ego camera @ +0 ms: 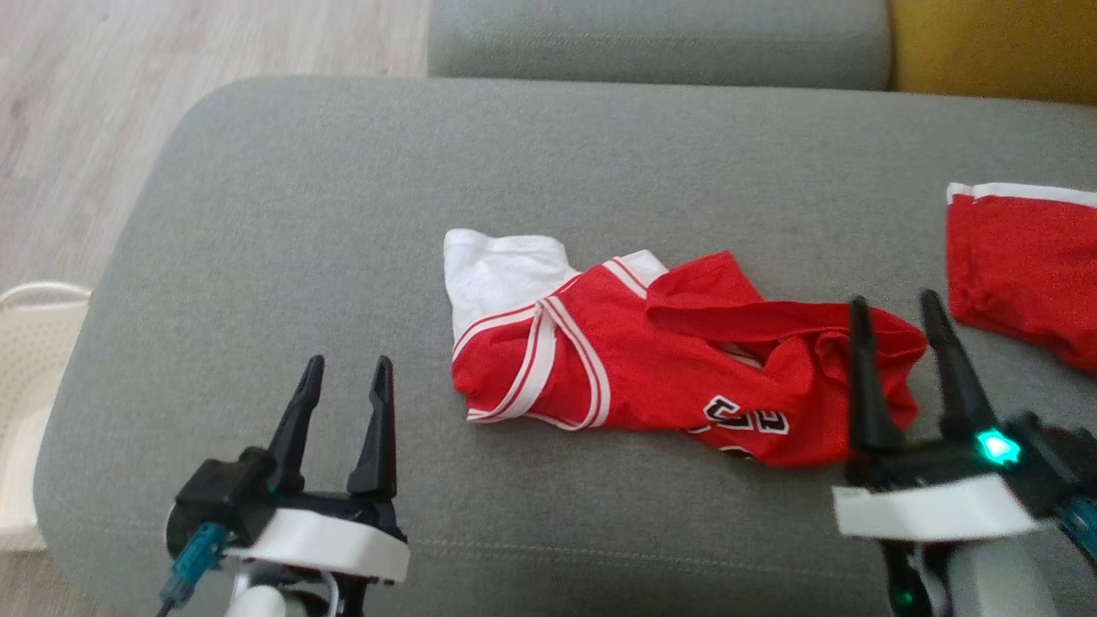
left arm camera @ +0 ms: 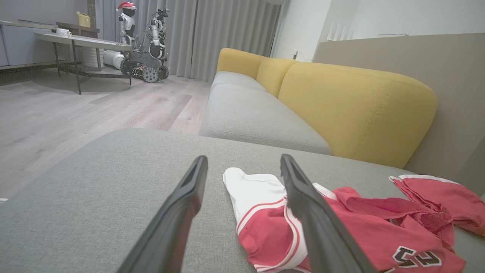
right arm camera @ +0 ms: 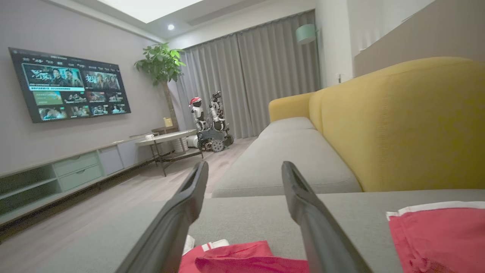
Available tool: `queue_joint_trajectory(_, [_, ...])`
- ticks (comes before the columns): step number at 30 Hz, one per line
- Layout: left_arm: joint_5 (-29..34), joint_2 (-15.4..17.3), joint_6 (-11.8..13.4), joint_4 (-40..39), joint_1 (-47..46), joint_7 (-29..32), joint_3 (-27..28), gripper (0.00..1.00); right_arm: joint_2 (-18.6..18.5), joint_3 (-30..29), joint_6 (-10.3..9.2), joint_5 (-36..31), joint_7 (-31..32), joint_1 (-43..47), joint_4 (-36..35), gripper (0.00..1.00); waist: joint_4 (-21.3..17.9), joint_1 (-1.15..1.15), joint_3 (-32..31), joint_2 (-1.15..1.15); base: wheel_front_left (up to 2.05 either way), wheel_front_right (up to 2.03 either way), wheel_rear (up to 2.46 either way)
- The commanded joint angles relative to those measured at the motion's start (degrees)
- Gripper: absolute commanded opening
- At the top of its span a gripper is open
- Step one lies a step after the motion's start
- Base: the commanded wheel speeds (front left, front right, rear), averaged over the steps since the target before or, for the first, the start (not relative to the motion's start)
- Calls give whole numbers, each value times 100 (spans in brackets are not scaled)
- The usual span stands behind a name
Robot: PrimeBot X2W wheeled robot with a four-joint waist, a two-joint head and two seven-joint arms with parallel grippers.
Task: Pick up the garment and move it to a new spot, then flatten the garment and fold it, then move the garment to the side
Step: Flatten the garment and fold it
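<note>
A crumpled red and white jersey, the garment [ego camera: 651, 351], lies in the middle of the grey sofa cushion [ego camera: 343, 188]. It also shows in the left wrist view [left arm camera: 341, 227] and at the bottom of the right wrist view [right arm camera: 235, 258]. My left gripper [ego camera: 344, 367] hovers open over bare cushion to the garment's left, empty. My right gripper [ego camera: 893, 304] stands open above the garment's right end, with nothing between its fingers. Each wrist view shows its own pair of fingers spread apart, the left gripper [left arm camera: 242, 161] and the right gripper [right arm camera: 244, 167].
A second red cloth with white trim [ego camera: 1020, 257] lies at the cushion's right edge. A yellow backrest [left arm camera: 356, 110] stands behind. Wooden floor [ego camera: 77, 128] lies to the left, with a cream basket [ego camera: 26, 403] beside the cushion. Another robot [left arm camera: 142, 41] stands by the curtains.
</note>
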Motion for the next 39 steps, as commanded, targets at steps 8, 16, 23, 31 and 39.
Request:
queue_joint_trajectory(8, [51,-148,-257,-32,-438,-70,241,100,-10,679,35,-606,524,-1279,948,100,474,0,509,0,0,0,0])
queue_joint_trajectory(16, [-301,-169,-208,-25,-618,-70,104,100,-10,608,35,-1022,902,-2068,2486,100,948,0,773,0,0,0,0])
queue_joint_trajectory(23, [-418,-170,-148,38,-631,-70,27,100,-10,155,35,-1309,847,-2304,3142,100,1082,0,854,0,0,0,0])
queue_joint_trajectory(31, [-453,-170,-109,22,-677,-70,3,100,-10,122,35,-1107,862,-2489,3450,0,1023,0,887,0,0,0,0])
queue_joint_trajectory(39, [-484,-170,-115,55,-635,-70,-56,100,-39,-590,35,-1238,930,-3010,3185,0,894,0,809,0,0,0,0])
